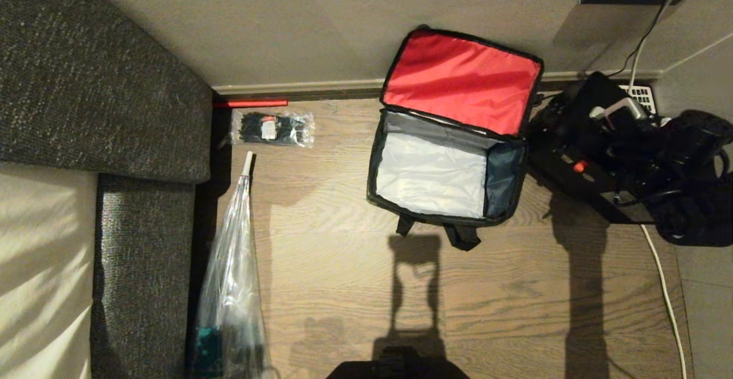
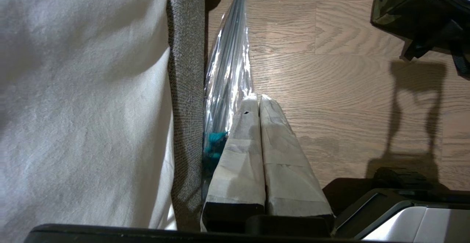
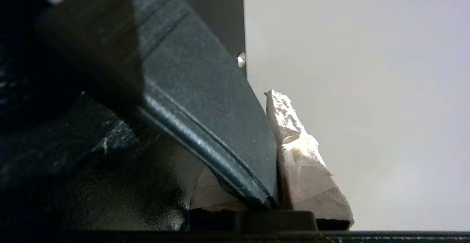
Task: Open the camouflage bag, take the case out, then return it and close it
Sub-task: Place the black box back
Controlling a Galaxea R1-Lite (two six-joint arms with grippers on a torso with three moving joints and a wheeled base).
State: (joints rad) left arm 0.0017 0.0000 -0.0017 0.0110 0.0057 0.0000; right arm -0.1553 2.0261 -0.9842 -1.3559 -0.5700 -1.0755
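The camouflage bag stands open on the wooden floor. Its red-lined lid leans back against the wall, and its pale grey inside holds nothing. Just to the right of the bag is the black case, showing a small red knob, with my right arm over it. In the right wrist view my right gripper is shut on the case's dark flat edge. One taped finger shows fully; the case mostly hides the other. My left gripper is shut and holds nothing, low beside the sofa.
A grey sofa fills the left side. A clear folded umbrella lies along it. A packet of black ties lies near the wall. A white power strip with dark sockets and a white cable are at the right.
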